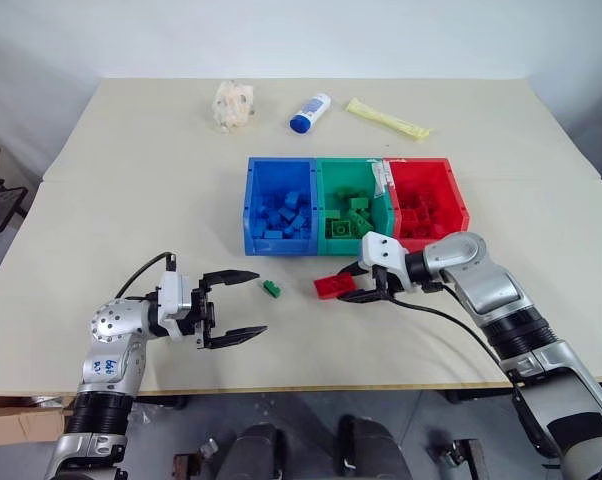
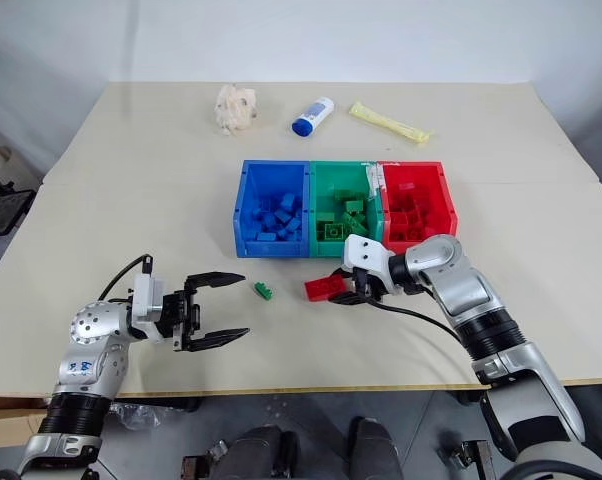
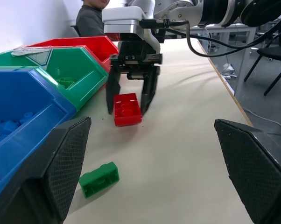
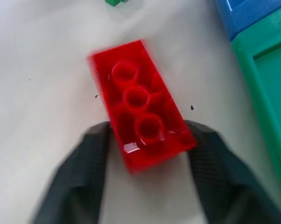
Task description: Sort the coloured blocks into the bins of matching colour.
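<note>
My right gripper (image 1: 364, 285) is closing on the red block (image 1: 332, 286), one finger on each long side near one end, so that most of the brick projects past the fingertips. The block lies on the table (image 1: 131, 180) just in front of the green bin (image 1: 326, 190), underside up, its hollow tubes visible in the right wrist view. Its long axis runs along the gripper's own line. The red bin (image 1: 451, 195) lies beyond the gripper and toward my right, at the right end of the row that begins with the blue bin (image 1: 253, 200); I judge that the coming move is a lift and a carry in that direction, over the near wall. My left gripper (image 1: 231, 308) hangs with fingers spread wide, holding nothing. A small green block (image 1: 271, 288) lies on the table between the two grippers, nearer the left one, which I judge better placed to take it.
</note>
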`<action>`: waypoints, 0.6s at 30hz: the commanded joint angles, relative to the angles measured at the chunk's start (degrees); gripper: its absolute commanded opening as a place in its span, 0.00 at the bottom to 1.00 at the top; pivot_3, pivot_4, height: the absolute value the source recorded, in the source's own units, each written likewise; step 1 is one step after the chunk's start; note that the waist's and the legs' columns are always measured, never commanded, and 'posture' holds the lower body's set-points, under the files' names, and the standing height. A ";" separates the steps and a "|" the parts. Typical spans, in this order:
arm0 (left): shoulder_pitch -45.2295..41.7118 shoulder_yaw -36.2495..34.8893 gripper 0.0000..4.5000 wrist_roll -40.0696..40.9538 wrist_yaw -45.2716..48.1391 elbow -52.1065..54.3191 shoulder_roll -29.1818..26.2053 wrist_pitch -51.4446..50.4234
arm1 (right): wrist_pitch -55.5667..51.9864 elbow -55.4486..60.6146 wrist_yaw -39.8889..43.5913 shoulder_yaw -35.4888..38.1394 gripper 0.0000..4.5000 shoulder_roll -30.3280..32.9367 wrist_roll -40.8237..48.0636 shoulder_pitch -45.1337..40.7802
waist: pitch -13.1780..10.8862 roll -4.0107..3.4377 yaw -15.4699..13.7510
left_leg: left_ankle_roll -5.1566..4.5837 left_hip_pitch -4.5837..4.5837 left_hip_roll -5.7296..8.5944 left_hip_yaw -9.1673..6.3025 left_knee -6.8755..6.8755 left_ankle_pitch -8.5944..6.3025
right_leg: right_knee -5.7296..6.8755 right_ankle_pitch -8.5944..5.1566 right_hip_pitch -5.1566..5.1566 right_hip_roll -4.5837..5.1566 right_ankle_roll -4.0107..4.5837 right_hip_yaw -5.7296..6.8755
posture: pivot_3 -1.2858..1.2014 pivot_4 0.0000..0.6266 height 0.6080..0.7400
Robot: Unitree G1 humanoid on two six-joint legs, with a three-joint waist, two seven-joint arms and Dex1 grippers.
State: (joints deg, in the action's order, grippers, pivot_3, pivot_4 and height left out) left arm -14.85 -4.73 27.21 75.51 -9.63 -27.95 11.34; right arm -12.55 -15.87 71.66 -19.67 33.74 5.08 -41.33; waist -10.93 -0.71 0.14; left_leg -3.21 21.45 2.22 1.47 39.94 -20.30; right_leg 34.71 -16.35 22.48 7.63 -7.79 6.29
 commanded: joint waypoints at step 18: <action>-6.45 0.80 1.00 -0.21 5.24 -7.41 -0.36 0.92 | -21.96 23.01 -14.47 27.87 0.32 13.05 10.80 9.84 | -0.01 -0.02 -0.82 | 0.00 0.03 0.06 0.01 0.01 0.00 | -0.06 0.00 -0.01 0.06 0.00 -0.03 | 0.52 0.24 1.00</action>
State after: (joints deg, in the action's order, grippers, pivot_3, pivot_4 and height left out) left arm -20.36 -3.83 26.82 80.15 -16.84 -28.12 11.47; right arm -33.90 7.58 58.88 5.73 45.69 15.37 -30.83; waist -10.94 -0.73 -0.69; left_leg -3.20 21.47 2.25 1.49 39.94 -20.30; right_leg 34.64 -16.35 22.47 7.68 -7.79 6.25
